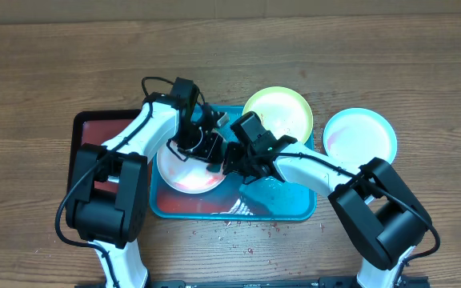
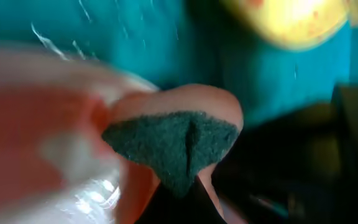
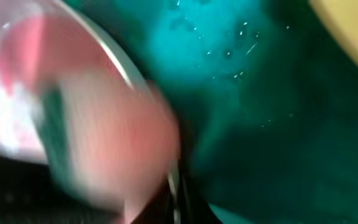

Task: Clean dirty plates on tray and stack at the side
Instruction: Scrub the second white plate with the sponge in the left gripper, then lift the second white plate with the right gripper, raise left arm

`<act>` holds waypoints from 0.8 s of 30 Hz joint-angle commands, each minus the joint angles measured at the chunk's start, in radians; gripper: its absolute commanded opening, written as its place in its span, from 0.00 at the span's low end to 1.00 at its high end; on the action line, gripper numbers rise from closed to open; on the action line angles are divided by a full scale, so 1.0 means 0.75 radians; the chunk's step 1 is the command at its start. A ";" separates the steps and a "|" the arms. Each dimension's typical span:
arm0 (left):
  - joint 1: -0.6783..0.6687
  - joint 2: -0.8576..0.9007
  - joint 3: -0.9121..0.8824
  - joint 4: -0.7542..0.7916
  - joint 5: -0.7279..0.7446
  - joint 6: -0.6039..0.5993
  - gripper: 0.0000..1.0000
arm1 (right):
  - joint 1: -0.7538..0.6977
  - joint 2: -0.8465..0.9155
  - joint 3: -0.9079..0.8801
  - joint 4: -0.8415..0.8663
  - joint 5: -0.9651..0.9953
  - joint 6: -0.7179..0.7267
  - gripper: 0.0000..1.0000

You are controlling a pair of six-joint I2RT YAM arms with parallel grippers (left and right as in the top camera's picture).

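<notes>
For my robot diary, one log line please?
left gripper: jaws shut on sponge; cream plate: on tray; light blue plate: on table

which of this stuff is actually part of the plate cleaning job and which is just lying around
Part of the job:
- cream plate, smeared red
- yellow-green plate
- light blue plate
- turquoise tray
- sponge

Just lying about:
- dark red tray
- crumbs on the table

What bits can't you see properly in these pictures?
Overhead: the left end effector and right end effector crowd together, with their wrists covering their grips and part of the round cream plastic plate.
Left wrist: blurred; a green-faced pink sponge fills the middle.
Right wrist: motion blur smears everything.
</notes>
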 commanded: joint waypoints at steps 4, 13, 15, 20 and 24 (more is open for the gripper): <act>0.026 0.015 -0.005 0.183 -0.620 -0.525 0.04 | -0.009 0.023 -0.001 -0.008 0.008 -0.026 0.17; 0.199 0.015 0.307 -0.152 -0.580 -0.639 0.04 | -0.009 0.017 0.023 -0.049 -0.036 -0.027 0.04; 0.243 0.015 0.450 -0.270 -0.478 -0.618 0.04 | -0.009 0.003 0.039 -0.081 -0.034 -0.042 0.04; 0.302 0.015 0.843 -0.563 -0.374 -0.506 0.04 | -0.009 -0.078 0.080 -0.210 0.052 -0.113 0.04; 0.309 0.015 1.104 -0.748 -0.376 -0.446 0.04 | 0.011 -0.175 0.139 -0.343 0.167 -0.218 0.04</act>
